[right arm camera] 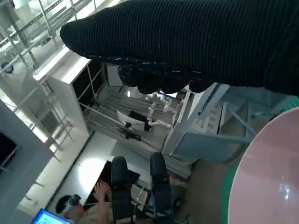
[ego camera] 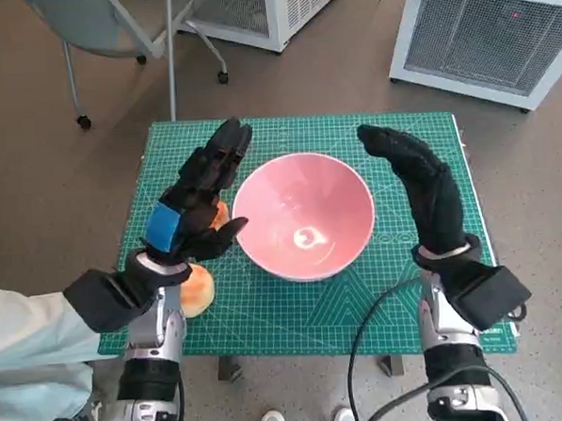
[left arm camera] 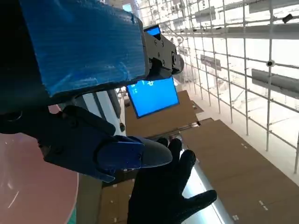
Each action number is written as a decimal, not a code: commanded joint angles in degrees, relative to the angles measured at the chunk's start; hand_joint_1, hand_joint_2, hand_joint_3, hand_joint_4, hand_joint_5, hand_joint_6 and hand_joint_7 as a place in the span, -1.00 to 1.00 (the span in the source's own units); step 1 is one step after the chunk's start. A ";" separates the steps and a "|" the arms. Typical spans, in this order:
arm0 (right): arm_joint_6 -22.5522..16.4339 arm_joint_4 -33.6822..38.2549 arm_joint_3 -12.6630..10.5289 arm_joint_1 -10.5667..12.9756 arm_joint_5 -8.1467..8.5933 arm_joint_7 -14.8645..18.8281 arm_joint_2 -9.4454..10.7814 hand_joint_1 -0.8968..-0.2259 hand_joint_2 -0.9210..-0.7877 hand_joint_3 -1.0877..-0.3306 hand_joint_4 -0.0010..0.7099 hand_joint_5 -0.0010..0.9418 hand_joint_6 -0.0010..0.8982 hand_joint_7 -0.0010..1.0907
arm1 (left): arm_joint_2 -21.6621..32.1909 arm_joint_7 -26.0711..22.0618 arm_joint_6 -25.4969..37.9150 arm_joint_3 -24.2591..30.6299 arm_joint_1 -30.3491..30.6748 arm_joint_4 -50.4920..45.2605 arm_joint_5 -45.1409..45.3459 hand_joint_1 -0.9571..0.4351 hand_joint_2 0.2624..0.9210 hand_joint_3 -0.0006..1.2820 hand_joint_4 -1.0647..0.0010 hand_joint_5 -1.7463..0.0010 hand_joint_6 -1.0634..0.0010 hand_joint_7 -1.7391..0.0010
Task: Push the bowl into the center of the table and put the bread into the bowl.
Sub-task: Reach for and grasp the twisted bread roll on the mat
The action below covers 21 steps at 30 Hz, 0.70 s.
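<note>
Nearest the robot, on the green mat (ego camera: 296, 313) covering the tabletop, a bread roll (ego camera: 196, 288) lay just below the left hand (ego camera: 194, 204), partly hidden by the wrist. Left hand hovered w/ fingers (ego camera: 223, 155) extended and apart, grasping nothing. Pink bowl (ego camera: 303, 215) sat between both hands, approx. mid-mat. Right hand (ego camera: 425, 186) was raised beside the bowl's rim, flat, fingers released. Beyond the tabletop stood a chair (ego camera: 111, 26) and white cabinets (ego camera: 484, 30).
</note>
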 commanded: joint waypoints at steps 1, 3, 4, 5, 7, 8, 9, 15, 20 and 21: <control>2.03 -2.77 1.29 2.64 -1.59 -1.91 -0.44 -0.48 -1.00 -0.15 -0.49 -1.00 -1.00 -0.05 | -0.20 -1.09 -1.42 0.29 -1.89 1.09 -0.72 -0.53 1.00 -0.45 0.74 0.99 0.56 1.00; 2.48 -3.84 1.68 3.09 -1.94 -2.46 -0.61 -0.48 -1.00 -0.16 -0.49 -1.00 -1.00 -0.06 | -0.27 -1.23 -1.57 0.28 -2.09 1.18 -0.65 -0.53 1.00 -0.45 0.74 0.99 0.55 1.00; 2.66 -4.42 1.90 3.33 -2.15 -2.72 -0.69 -0.48 -1.00 -0.16 -0.49 -1.00 -1.00 -0.06 | -0.25 -1.22 -1.66 0.25 -2.15 1.10 -0.55 -0.52 1.00 -0.45 0.74 0.99 0.55 0.99; 2.81 -4.83 2.08 3.50 -2.29 -2.94 -0.77 -0.48 -1.00 -0.16 -0.49 -1.00 -1.00 -0.06 | -0.23 -1.21 -1.74 0.24 -2.21 1.07 -0.47 -0.52 1.00 -0.45 0.74 0.99 0.55 0.99; 3.13 -5.66 2.45 3.78 -2.61 -3.37 -0.93 -0.48 -1.00 -0.17 -0.49 -1.00 -1.00 -0.07 | -0.13 -1.29 -1.91 0.27 -2.28 1.02 -0.39 -0.52 1.00 -0.46 0.74 0.99 0.55 0.99; 3.32 -6.02 2.62 3.84 -2.71 -3.50 -1.02 -0.47 -1.00 -0.17 -0.49 -1.00 -1.00 -0.07 | 0.01 -1.40 -2.07 0.31 -2.27 0.96 -0.36 -0.53 1.00 -0.46 0.74 0.99 0.55 0.99; 3.47 -6.30 2.77 3.90 -2.77 -3.62 -1.09 -0.47 -1.00 -0.17 -0.49 -1.00 -1.00 -0.08 | 0.11 -1.47 -2.19 0.33 -2.26 0.92 -0.34 -0.53 1.00 -0.46 0.74 0.99 0.55 0.99; 4.25 -6.17 3.35 3.32 -2.53 -3.96 -1.60 -0.47 -1.00 -0.17 -0.49 -1.00 -1.00 -0.09 | 1.83 -2.08 -3.31 0.93 -2.86 1.99 0.20 -0.54 1.00 -0.46 0.74 1.00 0.55 0.99; 5.19 -6.60 3.76 2.94 -2.12 -3.98 -1.81 -0.47 -1.00 -0.17 -0.49 -0.99 -1.00 -0.10 | 7.69 0.03 -8.19 1.68 -5.28 8.63 6.55 -0.54 1.00 -0.46 0.74 1.00 0.56 1.00; 5.38 -6.67 3.82 2.89 -2.03 -3.98 -1.84 -0.47 -1.00 -0.17 -0.49 -1.00 -1.00 -0.10 | 9.23 1.19 -9.33 1.64 -5.82 10.20 8.75 -0.54 1.00 -0.47 0.74 1.00 0.57 1.00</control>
